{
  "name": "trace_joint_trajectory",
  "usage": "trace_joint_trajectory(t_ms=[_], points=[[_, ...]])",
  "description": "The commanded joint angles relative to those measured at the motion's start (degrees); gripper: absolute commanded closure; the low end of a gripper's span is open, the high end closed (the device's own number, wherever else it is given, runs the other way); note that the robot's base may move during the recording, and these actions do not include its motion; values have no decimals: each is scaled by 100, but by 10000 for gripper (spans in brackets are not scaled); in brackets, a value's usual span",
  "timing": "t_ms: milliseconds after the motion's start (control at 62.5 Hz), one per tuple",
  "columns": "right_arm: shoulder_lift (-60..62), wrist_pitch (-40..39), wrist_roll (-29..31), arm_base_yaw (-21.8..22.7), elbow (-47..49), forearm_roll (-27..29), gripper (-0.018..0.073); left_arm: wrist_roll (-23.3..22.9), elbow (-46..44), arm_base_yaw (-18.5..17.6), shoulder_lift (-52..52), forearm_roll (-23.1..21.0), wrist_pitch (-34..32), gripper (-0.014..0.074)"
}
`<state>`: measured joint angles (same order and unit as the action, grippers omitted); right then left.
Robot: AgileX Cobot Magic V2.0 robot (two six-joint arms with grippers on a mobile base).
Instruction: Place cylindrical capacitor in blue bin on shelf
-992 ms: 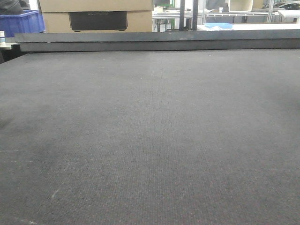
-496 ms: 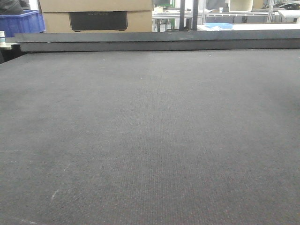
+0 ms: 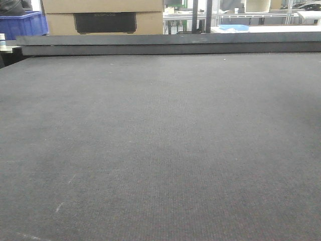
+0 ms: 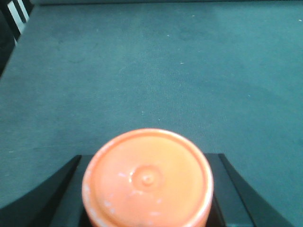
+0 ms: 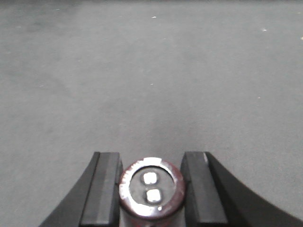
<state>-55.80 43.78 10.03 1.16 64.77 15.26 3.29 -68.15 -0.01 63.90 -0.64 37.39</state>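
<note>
Black jaws of the right gripper (image 5: 151, 190) pinch the cylindrical capacitor (image 5: 150, 187), whose silver end with two terminals faces the camera. The left gripper (image 4: 147, 198) has its jaws closed on either side of an orange-topped cylinder (image 4: 147, 177). Both hang over the dark grey tabletop (image 3: 160, 140). Beyond its far left edge, a blue crate (image 3: 22, 24) stands beside a cardboard box (image 3: 103, 6).

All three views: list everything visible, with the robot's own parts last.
work mat: one, dark grey, fills every view
rail: one, dark grey, along the mat's far edge
cardboard box: one, tan, behind the rail, left
crate: one, blue, far left background
orange cylinder: one, orange, in the left hand
cylindrical capacitor: one, silvery top with two terminals, in the right hand
left hand: one, black, gripping
right hand: one, black, gripping
</note>
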Motion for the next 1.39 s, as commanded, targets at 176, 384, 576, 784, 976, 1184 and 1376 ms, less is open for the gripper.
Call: trace_joint_trajectory(t_ms=[176, 384, 576, 784, 976, 1184, 1376], points=[[706, -24, 453, 27, -205, 74, 721, 103, 398, -30, -1120, -3, 108, 708], [944, -138, 464, 27, -557, 74, 721, 103, 1091, -30, -1646, -3, -160, 708], [948, -364, 464, 27, -616, 74, 721, 103, 1367, -30, -1671, -3, -343, 708], [948, -394, 464, 27, -616, 74, 721, 103, 1367, -30, -1671, -3, -343, 708], [948, -394, 464, 27, -616, 74, 721, 103, 1365, -30, -1671, -3, -393, 708], [948, -394, 464, 27, -616, 74, 721, 103, 1365, -30, -1671, -3, -393, 708], [948, -394, 464, 27, -616, 74, 721, 103, 1365, -30, -1671, -3, -393, 708]])
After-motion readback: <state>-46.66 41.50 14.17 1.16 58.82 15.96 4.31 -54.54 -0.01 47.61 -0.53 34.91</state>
